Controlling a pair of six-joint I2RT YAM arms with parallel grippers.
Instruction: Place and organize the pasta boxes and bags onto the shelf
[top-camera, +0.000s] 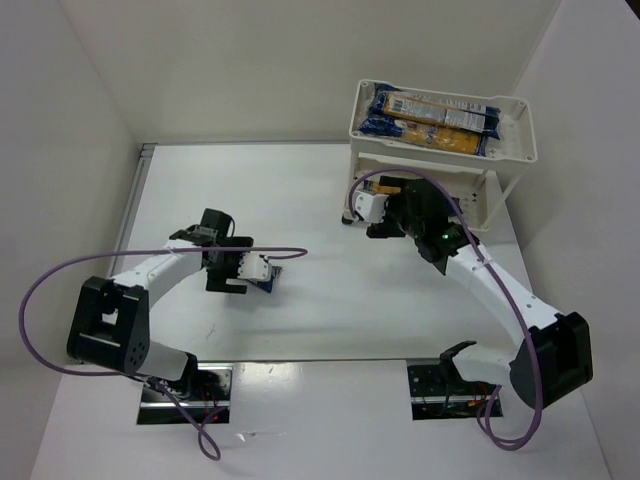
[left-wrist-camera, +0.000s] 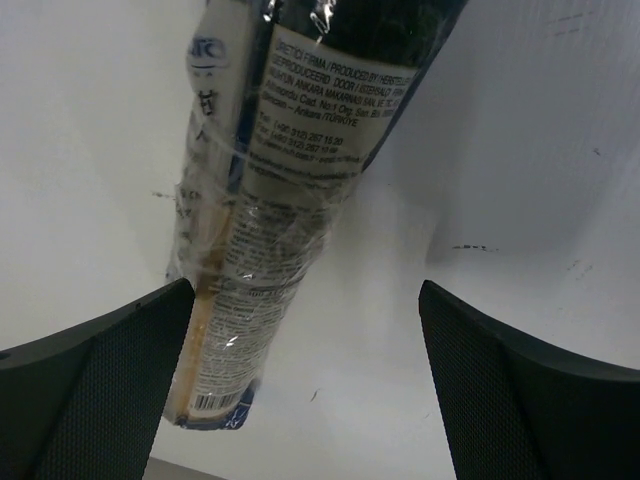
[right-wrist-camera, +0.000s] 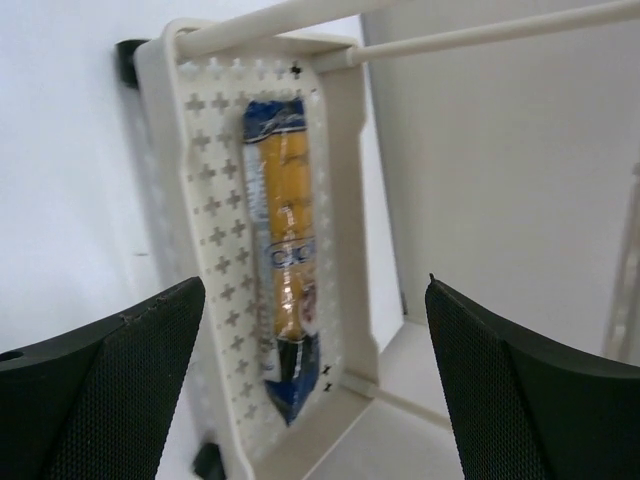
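A pasta pack with a dark blue end and printed label lies on the white table. It sits between the fingers of my open left gripper, close to the left finger. From above, only its blue end shows beside the left gripper. The cream shelf stands at the back right with at least two packs side by side on its top tier. My right gripper is open and empty at the lower tier. In the right wrist view it faces the lower tray, which holds one yellow pasta bag.
White walls close in the table at the back and both sides. The shelf's black wheel rests on the table. Purple cables loop from both arms. Two dark cut-outs hold the arm bases at the near edge.
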